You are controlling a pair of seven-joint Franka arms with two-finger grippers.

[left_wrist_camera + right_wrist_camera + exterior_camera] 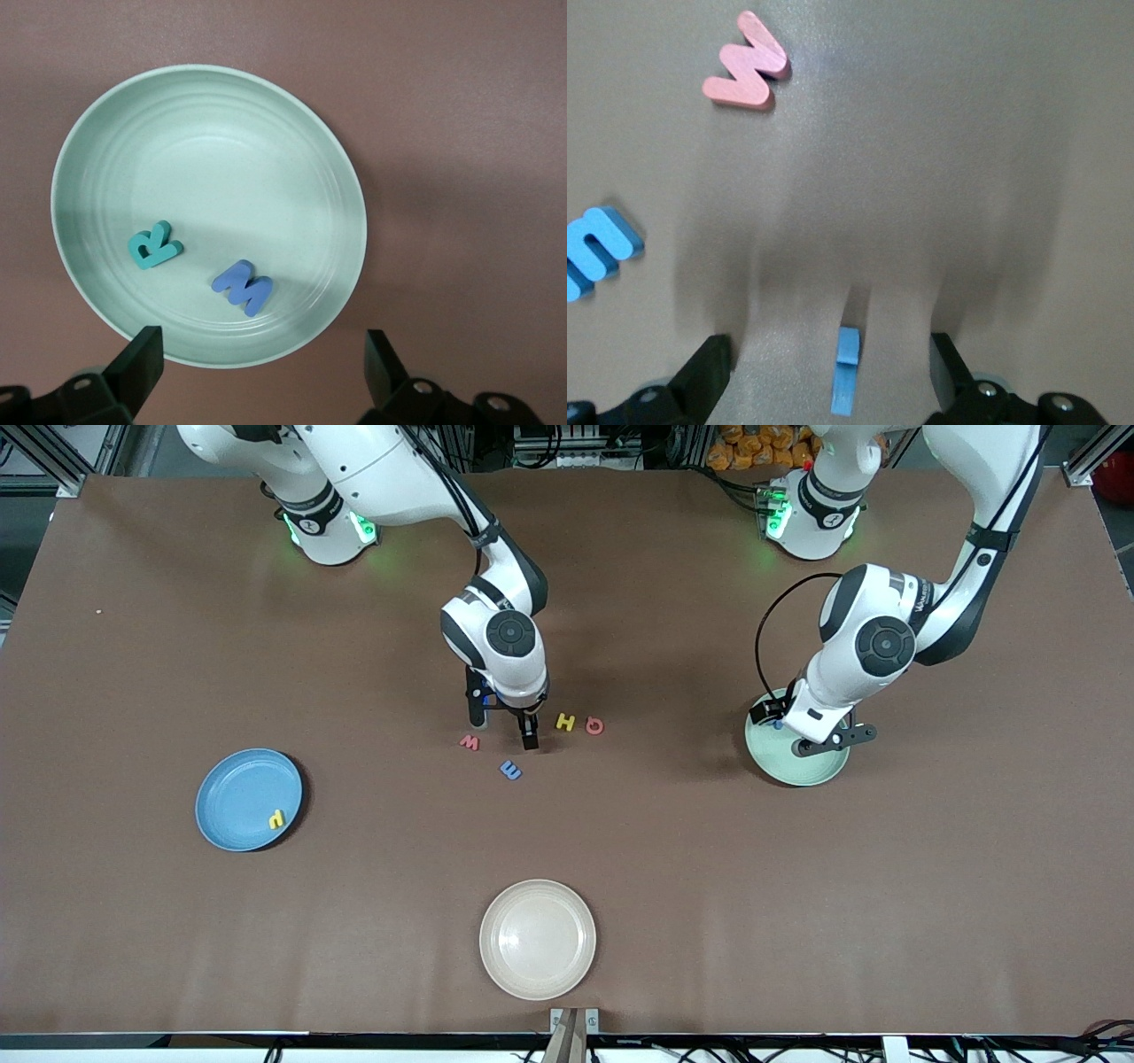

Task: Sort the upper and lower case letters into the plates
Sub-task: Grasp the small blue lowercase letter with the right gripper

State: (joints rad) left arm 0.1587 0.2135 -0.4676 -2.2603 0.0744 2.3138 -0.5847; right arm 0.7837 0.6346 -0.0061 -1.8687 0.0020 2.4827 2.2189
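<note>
My right gripper (502,732) (828,352) is open and low over the table's middle. A thin blue letter (845,382) stands edge-on between its fingers, touching neither. A salmon letter (469,742) (747,65) and a blue letter (510,770) (594,251) lie close by on the table. A yellow H (565,722) and a salmon round letter (594,726) lie toward the left arm's end. The blue plate (235,779) holds one yellow letter (276,819). My left gripper (802,735) (263,343) hangs open over the rim of the mint plate (797,778) (213,159). In it lie a teal R (155,247) and a blue M (243,287).
A cream-white plate (538,895) sits near the table's edge closest to the front camera. The brown tabletop (797,912) stretches wide between the plates.
</note>
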